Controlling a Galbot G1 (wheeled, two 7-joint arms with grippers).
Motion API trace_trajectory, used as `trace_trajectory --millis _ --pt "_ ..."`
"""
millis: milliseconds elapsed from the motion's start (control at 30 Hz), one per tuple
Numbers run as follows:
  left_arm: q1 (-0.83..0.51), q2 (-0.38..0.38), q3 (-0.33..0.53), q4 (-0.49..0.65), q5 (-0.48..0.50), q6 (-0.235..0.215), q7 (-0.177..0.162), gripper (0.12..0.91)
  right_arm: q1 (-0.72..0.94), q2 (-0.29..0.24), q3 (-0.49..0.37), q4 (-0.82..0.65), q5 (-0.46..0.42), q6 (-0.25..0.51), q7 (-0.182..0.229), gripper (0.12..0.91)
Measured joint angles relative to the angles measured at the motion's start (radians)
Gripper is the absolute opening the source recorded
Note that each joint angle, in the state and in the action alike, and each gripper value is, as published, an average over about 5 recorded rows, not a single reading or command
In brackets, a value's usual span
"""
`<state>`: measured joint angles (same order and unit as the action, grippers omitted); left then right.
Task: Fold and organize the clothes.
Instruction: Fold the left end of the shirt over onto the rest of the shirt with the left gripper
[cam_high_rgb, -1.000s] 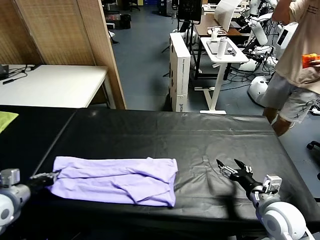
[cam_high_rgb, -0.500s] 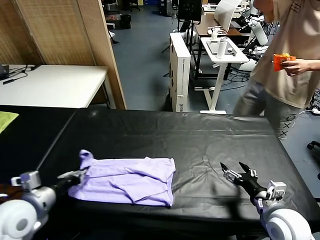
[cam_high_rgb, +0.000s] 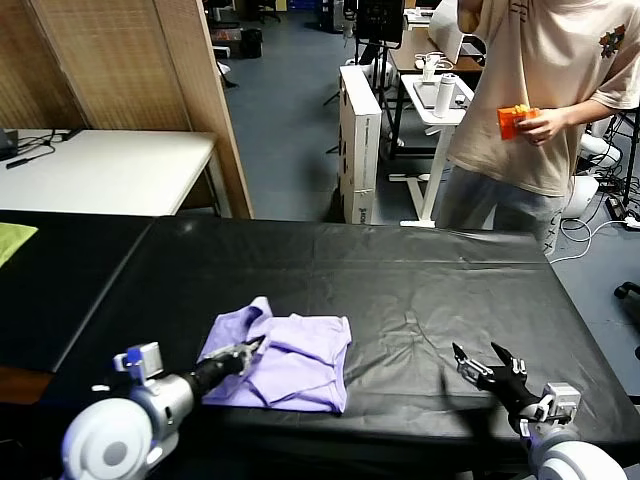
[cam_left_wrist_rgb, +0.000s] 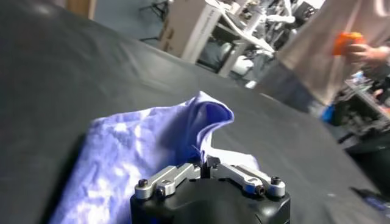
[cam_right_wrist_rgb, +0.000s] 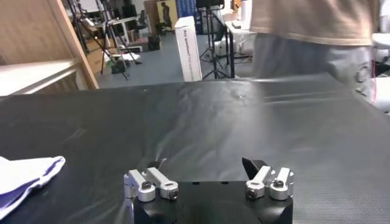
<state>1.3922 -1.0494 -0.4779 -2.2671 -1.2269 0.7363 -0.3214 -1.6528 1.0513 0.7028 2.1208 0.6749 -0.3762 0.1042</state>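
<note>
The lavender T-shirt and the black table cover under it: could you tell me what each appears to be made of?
The lavender T-shirt looks like thin, soft, matte knit fabric, probably cotton or a blend: it crumples and drapes in loose folds where the left gripper pinches its edge. The black table cover looks like smooth sheet, perhaps vinyl or coated cloth: it shows a dull sheen with fine creases and glare streaks.

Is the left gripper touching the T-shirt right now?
Touching. The left wrist view shows the left gripper shut on a raised fold of the T-shirt.
</note>
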Motion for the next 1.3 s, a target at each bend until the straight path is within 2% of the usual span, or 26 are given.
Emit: trace_trajectory --millis 267,1133,1233,1300 --pt "-0.053 -0.03 0.085 0.0 -0.005 0.0 -0.025 0.185 -0.005 0.011 -0.001 0.001 -0.006 0.0 -0.001 0.907" --pt "-0.071 -0.116 0.167 0.082 0.092 0.0 -0.018 0.185 0.001 -0.006 -0.028 0.003 -0.016 -0.003 -0.005 0.907" --pt "-0.061 -0.131 0.172 0.08 0.11 0.0 -0.018 0.24 0.006 -0.015 -0.039 0.009 -0.021 -0.003 -0.007 0.907" --pt "-0.053 -0.142 0.173 0.074 0.119 0.0 -0.018 0.345 0.011 -0.022 -0.049 0.013 -0.027 -0.003 -0.01 0.907"
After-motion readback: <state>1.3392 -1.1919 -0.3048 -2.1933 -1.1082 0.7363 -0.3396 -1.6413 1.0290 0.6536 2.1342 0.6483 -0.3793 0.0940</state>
